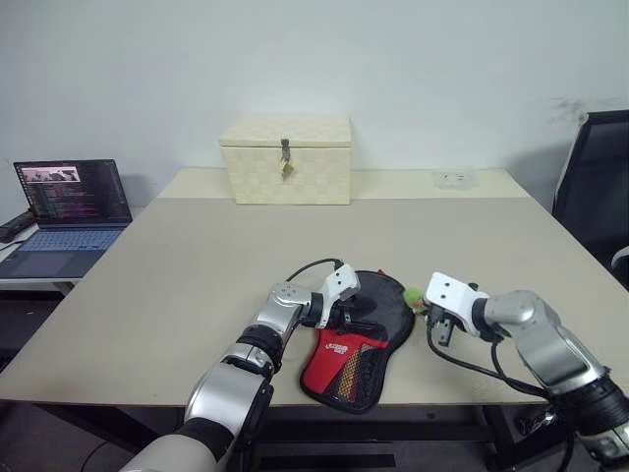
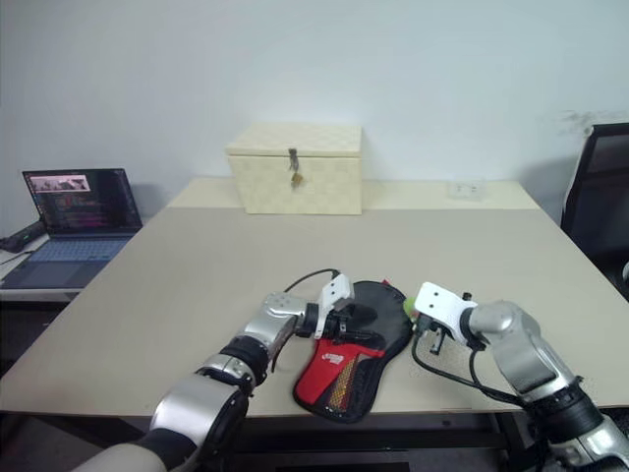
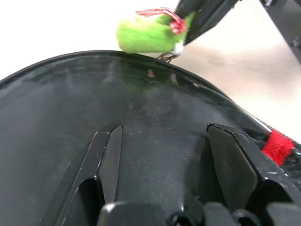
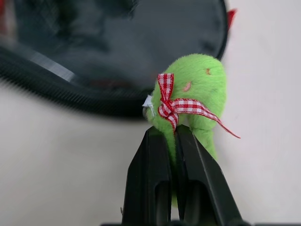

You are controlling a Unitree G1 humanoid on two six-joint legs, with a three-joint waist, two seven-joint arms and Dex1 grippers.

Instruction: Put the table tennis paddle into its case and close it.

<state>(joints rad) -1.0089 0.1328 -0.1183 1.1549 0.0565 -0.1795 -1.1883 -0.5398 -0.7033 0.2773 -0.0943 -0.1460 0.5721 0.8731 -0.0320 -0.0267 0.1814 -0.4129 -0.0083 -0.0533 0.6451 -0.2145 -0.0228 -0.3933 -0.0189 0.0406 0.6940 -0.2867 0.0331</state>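
Seemingly the paddle is inside already: the case (image 1: 359,339) lies on the bench (image 1: 197,285) edge. Left end effector (image 1: 346,313) rests spread on it; right end effector (image 4: 171,134) pinches the green zip charm (image 4: 195,89), so closing remains.

Cream latched box (image 1: 286,157), open laptop (image 1: 71,205)
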